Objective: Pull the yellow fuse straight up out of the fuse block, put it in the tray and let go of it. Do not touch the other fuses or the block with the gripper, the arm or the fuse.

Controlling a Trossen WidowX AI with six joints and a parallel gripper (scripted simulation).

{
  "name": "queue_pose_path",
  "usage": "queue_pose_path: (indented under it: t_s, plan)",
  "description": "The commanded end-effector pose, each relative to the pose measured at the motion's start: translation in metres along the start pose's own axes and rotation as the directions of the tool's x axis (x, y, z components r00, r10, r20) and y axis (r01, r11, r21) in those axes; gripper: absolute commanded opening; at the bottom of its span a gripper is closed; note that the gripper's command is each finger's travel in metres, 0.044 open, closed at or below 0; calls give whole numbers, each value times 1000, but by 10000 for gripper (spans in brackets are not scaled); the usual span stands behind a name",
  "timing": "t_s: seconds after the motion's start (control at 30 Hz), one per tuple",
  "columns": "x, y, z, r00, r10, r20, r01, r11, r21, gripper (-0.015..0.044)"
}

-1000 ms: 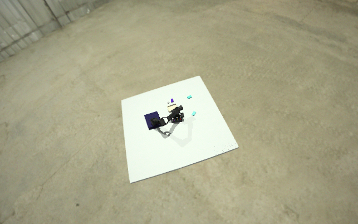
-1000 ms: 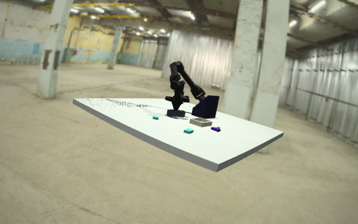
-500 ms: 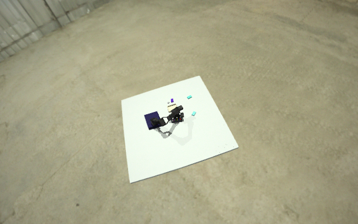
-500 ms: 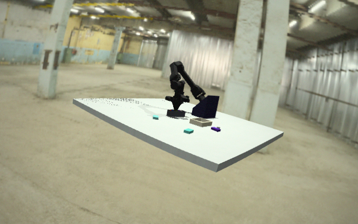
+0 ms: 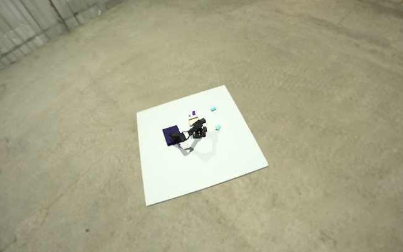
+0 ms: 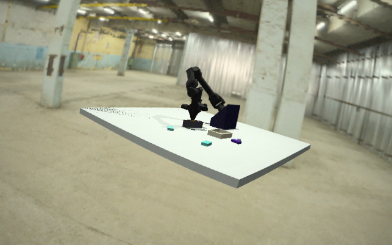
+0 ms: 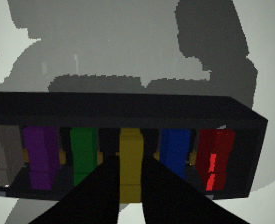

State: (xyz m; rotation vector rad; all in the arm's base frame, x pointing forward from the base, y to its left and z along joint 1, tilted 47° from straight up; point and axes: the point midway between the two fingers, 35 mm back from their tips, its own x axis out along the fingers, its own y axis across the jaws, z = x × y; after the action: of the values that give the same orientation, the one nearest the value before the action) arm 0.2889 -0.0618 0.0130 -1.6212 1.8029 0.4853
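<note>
The yellow fuse (image 7: 131, 172) (image 6: 192, 120) is between my gripper's (image 7: 131, 159) (image 6: 192, 119) fingertips, which are shut on it. It looks slightly higher than its neighbours; its lower end is hidden, so I cannot tell whether it is free of the black fuse block (image 7: 113, 107) (image 6: 192, 124) (image 5: 199, 136). In the wrist view the green fuse (image 7: 84, 145) stands on its left and the blue fuse (image 7: 175, 147) on its right, each close to a finger. The tray (image 6: 217, 135) (image 5: 193, 121) is beige, open and beside the block.
A red fuse (image 7: 215, 145), a purple fuse (image 7: 42, 155) and a grey fuse (image 7: 4, 150) also stand in the block. A dark navy box (image 6: 229, 117) (image 5: 168, 133) is by the arm's base. Two cyan pieces (image 6: 170, 128) (image 6: 206, 143) and a purple piece (image 6: 236, 141) (image 5: 193, 113) lie around.
</note>
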Motion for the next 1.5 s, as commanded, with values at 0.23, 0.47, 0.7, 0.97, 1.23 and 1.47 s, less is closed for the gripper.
queue_pose_path:
  t_s: [0.23, 0.47, 0.7, 0.97, 1.23, 1.47]
  plan:
    - [-6, -1, 0, 1000, 0, 3, 0, 1000, 5, 0]
    - [-10, -1, 0, 1000, 0, 3, 0, 1000, 5, 0]
    - [-13, -1, 0, 1000, 0, 3, 0, 1000, 4, 0]
    - [-17, -1, 0, 1000, 0, 2, 0, 1000, 4, 0]
    - [-21, -1, 0, 1000, 0, 1, 0, 1000, 3, 0]
    - [-24, -1, 0, 1000, 0, 1, 0, 1000, 3, 0]
